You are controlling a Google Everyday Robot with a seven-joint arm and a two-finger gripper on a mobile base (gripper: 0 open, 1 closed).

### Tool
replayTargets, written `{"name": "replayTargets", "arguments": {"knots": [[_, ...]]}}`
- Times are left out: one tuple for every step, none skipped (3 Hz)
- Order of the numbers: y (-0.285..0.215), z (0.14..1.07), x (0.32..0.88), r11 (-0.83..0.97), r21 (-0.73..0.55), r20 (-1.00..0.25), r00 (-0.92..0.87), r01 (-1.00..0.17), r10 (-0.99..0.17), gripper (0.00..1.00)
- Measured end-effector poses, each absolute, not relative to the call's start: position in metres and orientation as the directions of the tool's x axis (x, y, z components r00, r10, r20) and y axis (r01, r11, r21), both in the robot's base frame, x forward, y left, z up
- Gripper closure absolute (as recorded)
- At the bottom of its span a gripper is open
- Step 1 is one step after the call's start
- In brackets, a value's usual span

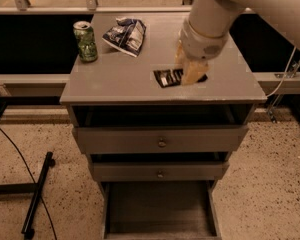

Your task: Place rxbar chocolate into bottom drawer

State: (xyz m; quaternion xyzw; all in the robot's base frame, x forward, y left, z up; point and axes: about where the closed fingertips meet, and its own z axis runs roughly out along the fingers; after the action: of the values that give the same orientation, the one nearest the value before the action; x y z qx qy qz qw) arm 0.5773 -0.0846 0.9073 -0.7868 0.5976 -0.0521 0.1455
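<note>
My gripper (188, 76) hangs over the right half of the grey cabinet top (115, 79), with its tan fingers pointing down. It is shut on one end of the rxbar chocolate (166, 77), a small black wrapper with white lettering that sticks out to the left of the fingers. The bar looks held just above the top. The bottom drawer (159, 210) is pulled out at the foot of the cabinet, and its shallow tray shows nothing in it.
A green can (85, 41) stands at the back left of the top. A blue-and-white chip bag (125, 34) lies behind the bar. Two drawers with round knobs (161, 143) sit slightly open above the bottom drawer. A black stand and cable (36, 199) lie on the floor at the left.
</note>
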Motion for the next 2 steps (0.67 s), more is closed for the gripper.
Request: {"name": "replayTargets", "arguments": {"knots": [[-0.13,0.877,0.532,-0.152,-0.269,-0.109,0.187,-0.951,-0.976,1.0],[-0.161,0.84,0.495,-0.128,-0.236,-0.129,0.161,-0.963,-0.978,1.0]]}}
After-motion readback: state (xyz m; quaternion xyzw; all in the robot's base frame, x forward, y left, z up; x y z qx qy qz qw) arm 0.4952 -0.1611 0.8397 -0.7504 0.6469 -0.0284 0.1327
